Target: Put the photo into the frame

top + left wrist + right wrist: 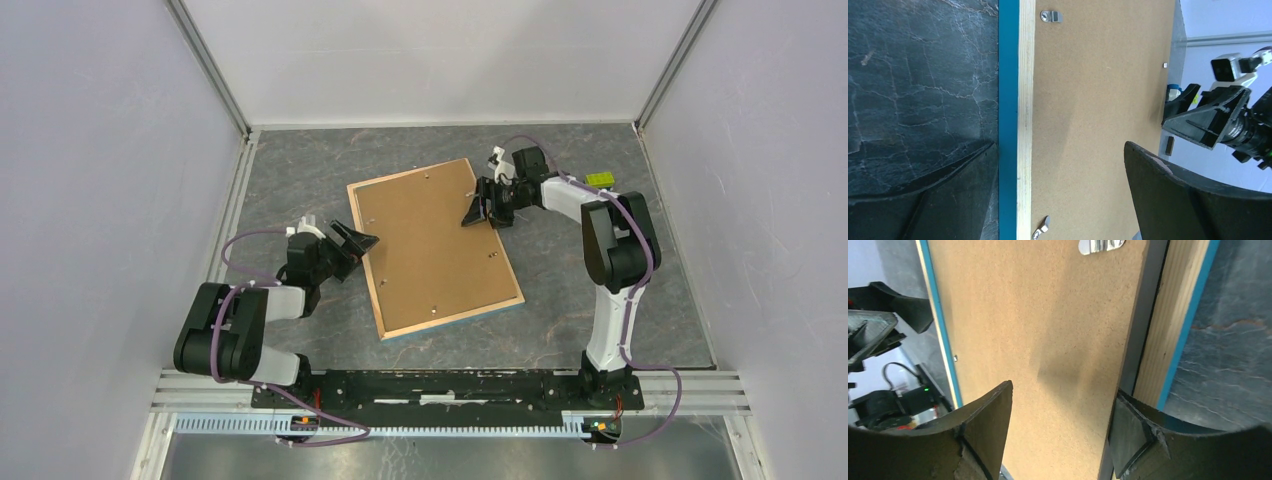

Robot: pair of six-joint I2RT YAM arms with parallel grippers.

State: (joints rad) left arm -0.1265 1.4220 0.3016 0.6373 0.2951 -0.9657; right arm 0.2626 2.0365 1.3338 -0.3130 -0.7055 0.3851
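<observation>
The frame (455, 318) lies face down on the table, light wood rim up and blue edges showing. The brown hardboard backing sheet (432, 245) fills it. The photo is hidden or out of view. My left gripper (358, 243) is open and empty at the frame's left edge. In the left wrist view (1060, 145) it straddles the wood rim (1025, 120). My right gripper (478, 210) is open at the frame's far right edge. In the right wrist view (1062, 390) one finger (1128, 435) sits at a dark gap between the backing (1048, 315) and the rim (1173, 325).
Small metal turn clips (1051, 16) sit along the rim on the backing; one shows in the right wrist view (1100, 245). A small yellow-green object (600, 179) lies at the back right. White walls close in the dark table on three sides.
</observation>
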